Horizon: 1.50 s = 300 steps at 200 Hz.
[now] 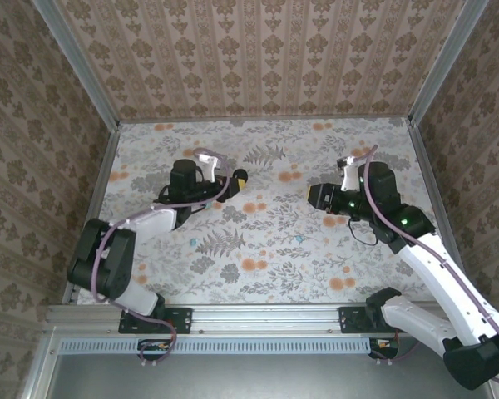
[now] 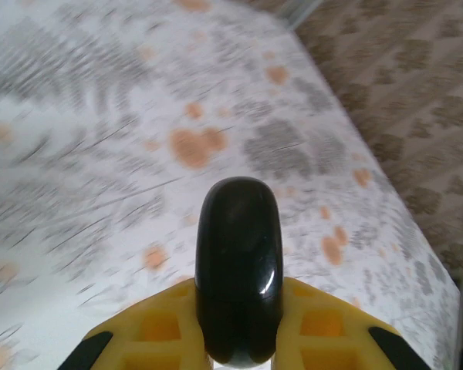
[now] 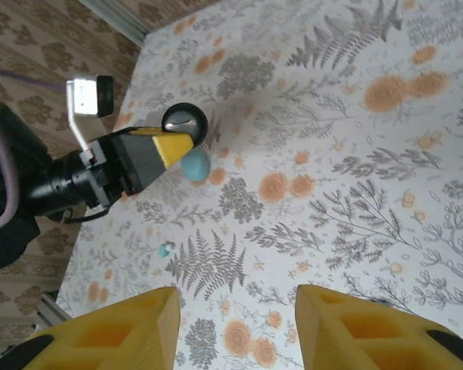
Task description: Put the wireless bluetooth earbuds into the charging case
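Left tool [image 2: 239, 343] pinches a glossy, round-edged black disc [image 2: 239, 262].

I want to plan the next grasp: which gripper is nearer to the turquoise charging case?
Left. The left gripper, holding a black disc, is right beside the charging case; the right gripper, jaws apart, is far off across the table.

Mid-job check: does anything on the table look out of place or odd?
Yes. The left gripper is shut on a glossy black disc, held on edge, rather than the blue case, which lies just beside it. A small blue piece, likely an earbud, lies loose on the table.
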### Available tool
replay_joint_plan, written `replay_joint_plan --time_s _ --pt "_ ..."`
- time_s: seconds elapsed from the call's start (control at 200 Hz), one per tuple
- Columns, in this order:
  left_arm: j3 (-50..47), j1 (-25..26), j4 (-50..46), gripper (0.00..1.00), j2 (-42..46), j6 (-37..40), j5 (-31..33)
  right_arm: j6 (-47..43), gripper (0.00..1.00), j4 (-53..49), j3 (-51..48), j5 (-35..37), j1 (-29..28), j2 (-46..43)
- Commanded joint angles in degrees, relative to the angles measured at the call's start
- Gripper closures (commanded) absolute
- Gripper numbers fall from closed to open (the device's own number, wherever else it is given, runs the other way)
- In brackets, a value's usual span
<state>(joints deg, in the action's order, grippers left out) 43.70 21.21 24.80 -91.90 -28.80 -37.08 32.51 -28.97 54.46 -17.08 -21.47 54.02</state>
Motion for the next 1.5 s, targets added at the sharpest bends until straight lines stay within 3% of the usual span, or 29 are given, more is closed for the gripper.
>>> replay_joint_plan --time_s 0.0,0.19,0.445,0.75,1.115,1.305,1.495 --pt "3.20 -2.92 -3.59 0.95 -5.45 -2.73 -0.09 -0.39 0.54 1.23 -1.48 0.76 0.38 0.72" --pt "9.19 -3.81 -13.20 0.89 -12.94 -0.81 2.75 0.51 0.54 3.19 -3.70 0.08 0.38 2.51" --pt "17.81 -0.85 -30.07 0.79 -16.24 6.97 9.61 2.51 0.54 6.18 -3.03 -2.71 0.38 6.87" --pt "21.88 0.37 -36.75 0.70 -15.79 10.30 14.68 2.70 0.53 5.29 -0.81 -2.91 -0.99 11.62" --pt "21.63 -2.14 -39.56 0.59 -9.05 14.38 16.82 -0.50 0.51 2.11 4.32 4.65 -7.38 18.13" --pt "18.64 -6.76 -41.66 0.58 -0.68 16.79 18.30 -2.58 0.50 1.37 9.74 7.90 -11.97 25.32" --pt "10.99 -13.58 -41.71 0.55 9.03 16.88 18.33 -7.05 0.50 -0.03 20.28 11.55 -17.97 38.11"
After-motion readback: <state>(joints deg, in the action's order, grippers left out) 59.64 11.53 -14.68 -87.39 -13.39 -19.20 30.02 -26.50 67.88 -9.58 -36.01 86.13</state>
